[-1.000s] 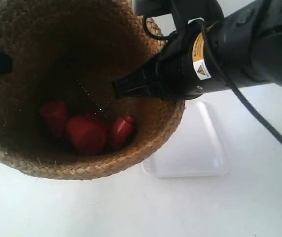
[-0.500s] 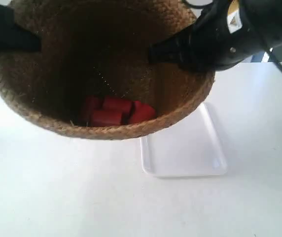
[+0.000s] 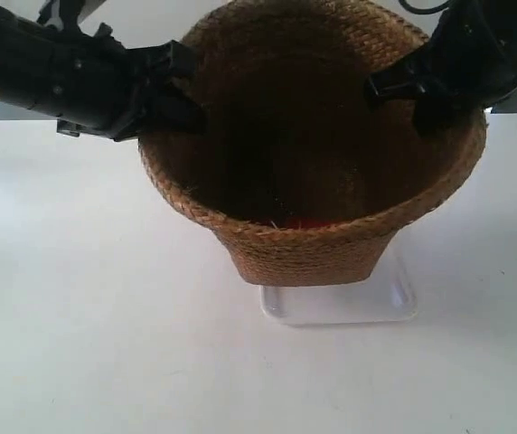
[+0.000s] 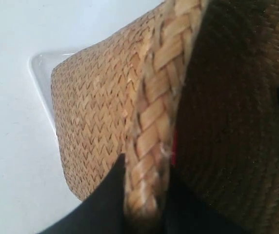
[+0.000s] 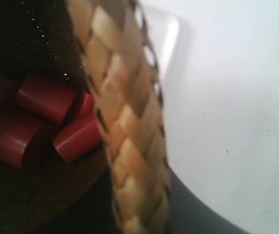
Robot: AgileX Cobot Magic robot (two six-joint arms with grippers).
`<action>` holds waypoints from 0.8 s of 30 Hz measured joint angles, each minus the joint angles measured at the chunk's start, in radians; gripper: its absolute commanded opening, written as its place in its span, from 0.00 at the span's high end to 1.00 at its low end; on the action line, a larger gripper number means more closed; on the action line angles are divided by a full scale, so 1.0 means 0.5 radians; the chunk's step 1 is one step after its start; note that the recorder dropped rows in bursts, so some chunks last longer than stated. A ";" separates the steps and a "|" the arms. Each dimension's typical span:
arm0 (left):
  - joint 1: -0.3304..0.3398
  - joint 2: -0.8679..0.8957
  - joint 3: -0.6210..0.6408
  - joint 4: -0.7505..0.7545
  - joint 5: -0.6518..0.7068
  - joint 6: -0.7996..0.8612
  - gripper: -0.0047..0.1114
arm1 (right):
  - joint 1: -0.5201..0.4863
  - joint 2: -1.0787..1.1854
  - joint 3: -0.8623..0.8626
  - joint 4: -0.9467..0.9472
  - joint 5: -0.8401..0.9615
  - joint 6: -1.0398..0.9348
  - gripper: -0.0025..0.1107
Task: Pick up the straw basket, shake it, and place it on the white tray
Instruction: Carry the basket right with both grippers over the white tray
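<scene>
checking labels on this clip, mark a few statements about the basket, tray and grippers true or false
1. The left gripper and the right gripper each clamp the rim of the straw basket. True.
2. The straw basket is empty. False: red cylinders lie at its bottom.
3. The straw basket is turned upside down. False: it is upright, with its opening facing up.
4. The white tray lies under the basket's base, with part of its edge showing past it. True.
</scene>
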 measured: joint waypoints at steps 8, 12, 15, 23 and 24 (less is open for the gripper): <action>-0.008 0.220 -0.187 -0.021 0.035 -0.005 0.96 | -0.116 0.090 -0.027 -0.014 0.040 -0.091 0.98; -0.008 0.312 -0.245 -0.021 0.043 -0.006 0.96 | -0.138 0.151 -0.027 -0.055 0.024 -0.108 0.98; -0.008 0.361 -0.270 -0.024 0.043 -0.006 0.96 | -0.138 0.173 -0.027 -0.094 0.009 -0.113 0.98; -0.008 0.458 -0.279 -0.053 0.031 0.024 0.96 | -0.138 0.235 -0.027 -0.127 0.007 -0.112 0.98; -0.008 0.461 -0.279 -0.053 0.026 0.028 0.96 | -0.138 0.238 -0.027 -0.131 0.007 -0.104 0.98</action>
